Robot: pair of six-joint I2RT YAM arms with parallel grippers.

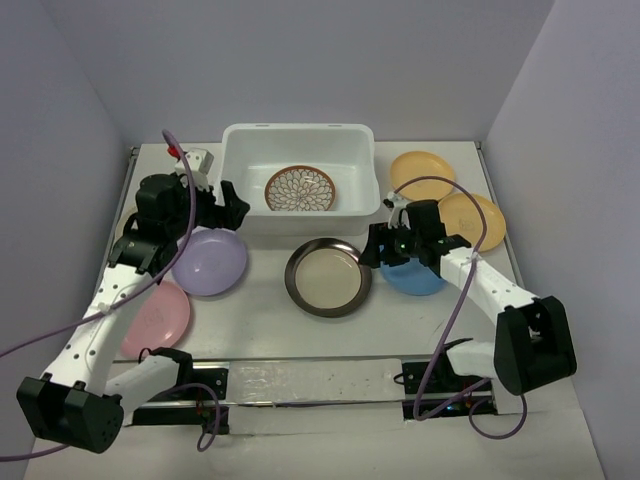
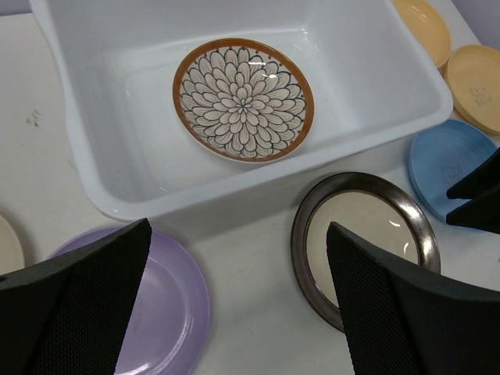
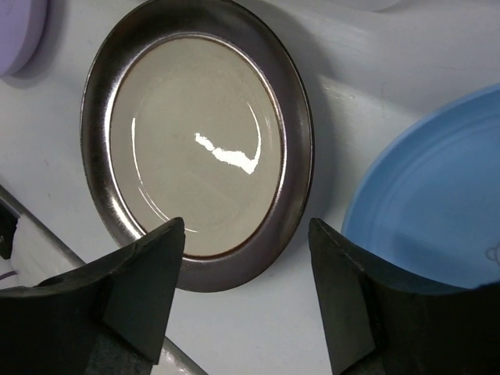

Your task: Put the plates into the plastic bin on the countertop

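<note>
The white plastic bin (image 1: 297,128) stands at the back of the countertop (image 1: 260,310) and holds the brown petal-patterned plate (image 1: 300,188). In front of it lie a silvery-rimmed plate (image 1: 328,276), a lavender plate (image 1: 210,262), a pink plate (image 1: 158,318), a blue plate (image 1: 415,278) and two yellow-orange plates (image 1: 421,172) (image 1: 478,218). My left gripper (image 2: 238,234) hangs open high by the bin's front left corner. My right gripper (image 3: 246,226) is open above the silvery plate's (image 3: 195,141) right rim.
A cream plate (image 2: 6,242) peeks in at the left edge of the left wrist view. Pale lilac walls close in the left, back and right sides. Purple cables trail from both arms. A metal rail (image 1: 300,380) runs along the near edge.
</note>
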